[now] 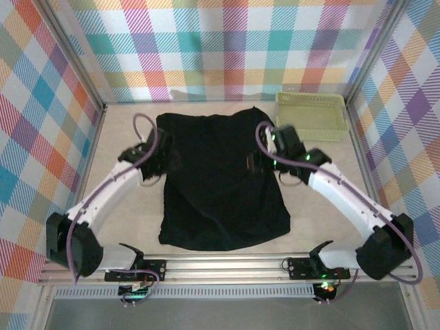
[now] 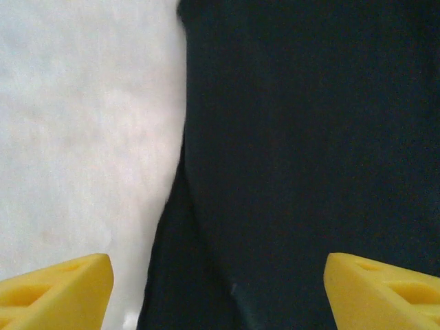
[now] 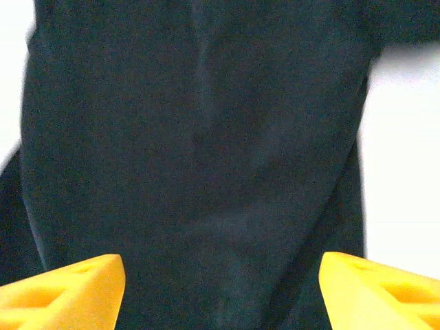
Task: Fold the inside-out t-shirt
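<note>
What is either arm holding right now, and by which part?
Nothing is held. Both arms' jaws stand open over the black t-shirt, left at its left edge, right over the cloth.

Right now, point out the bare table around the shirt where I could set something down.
Far-left: bare table between wall and t-shirt. Near-right: between t-shirt and right arm. Crowded far-right at the basket.

Bright, even light; both wrist views soft, perhaps motion-blurred
</note>
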### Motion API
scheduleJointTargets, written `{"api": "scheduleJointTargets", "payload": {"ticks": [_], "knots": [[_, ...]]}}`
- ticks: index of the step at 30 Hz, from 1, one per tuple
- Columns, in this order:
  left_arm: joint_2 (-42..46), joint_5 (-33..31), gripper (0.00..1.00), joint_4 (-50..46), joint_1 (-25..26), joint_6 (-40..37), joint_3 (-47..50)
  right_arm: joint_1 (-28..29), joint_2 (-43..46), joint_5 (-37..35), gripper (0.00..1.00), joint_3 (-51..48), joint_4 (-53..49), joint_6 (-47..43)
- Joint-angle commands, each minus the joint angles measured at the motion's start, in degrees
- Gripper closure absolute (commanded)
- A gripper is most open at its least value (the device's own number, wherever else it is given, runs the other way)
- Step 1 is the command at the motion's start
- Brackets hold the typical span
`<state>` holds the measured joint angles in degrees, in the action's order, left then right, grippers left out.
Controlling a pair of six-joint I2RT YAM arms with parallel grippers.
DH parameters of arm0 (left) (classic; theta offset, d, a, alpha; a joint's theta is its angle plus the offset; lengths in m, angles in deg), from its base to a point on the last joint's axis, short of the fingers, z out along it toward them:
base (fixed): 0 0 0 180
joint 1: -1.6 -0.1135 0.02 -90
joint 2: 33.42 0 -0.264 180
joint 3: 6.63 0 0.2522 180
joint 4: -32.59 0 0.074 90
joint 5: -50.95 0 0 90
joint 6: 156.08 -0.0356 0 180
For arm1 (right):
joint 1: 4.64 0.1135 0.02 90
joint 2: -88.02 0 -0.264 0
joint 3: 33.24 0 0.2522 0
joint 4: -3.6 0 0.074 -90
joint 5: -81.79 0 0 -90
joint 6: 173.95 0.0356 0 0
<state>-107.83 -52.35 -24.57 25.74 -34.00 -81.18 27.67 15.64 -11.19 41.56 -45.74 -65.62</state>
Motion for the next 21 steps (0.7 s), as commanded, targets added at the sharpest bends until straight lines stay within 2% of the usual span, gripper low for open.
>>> {"api": "scheduleJointTargets", "payload": {"ticks": [1, 6, 10, 15, 21], "knots": [[6.8, -0.6, 0.19, -1.2, 2.7, 3.3, 6.4, 4.5, 6.0, 0.7, 0.26, -8.8, -3.9, 8.2], [12.7, -0.2, 0.2, 0.2, 9.9, 6.7, 15.8, 13.1, 11.8, 1.0, 0.28, -20.2, -4.1, 17.0], [13.2, -0.5, 0.19, 2.7, 12.6, 9.0, 21.0, 19.9, 12.8, -0.5, 0.29, -23.5, -2.9, 22.4], [13.4, -0.4, 0.2, 4.9, 13.3, 10.6, 24.3, 27.1, 8.3, -1.4, 0.32, -22.9, 0.0, 24.5], [15.3, -1.6, 0.2, 5.5, 13.4, 10.8, 26.0, 35.0, -1.7, -2.8, 0.34, -17.7, 2.9, 24.3]]}}
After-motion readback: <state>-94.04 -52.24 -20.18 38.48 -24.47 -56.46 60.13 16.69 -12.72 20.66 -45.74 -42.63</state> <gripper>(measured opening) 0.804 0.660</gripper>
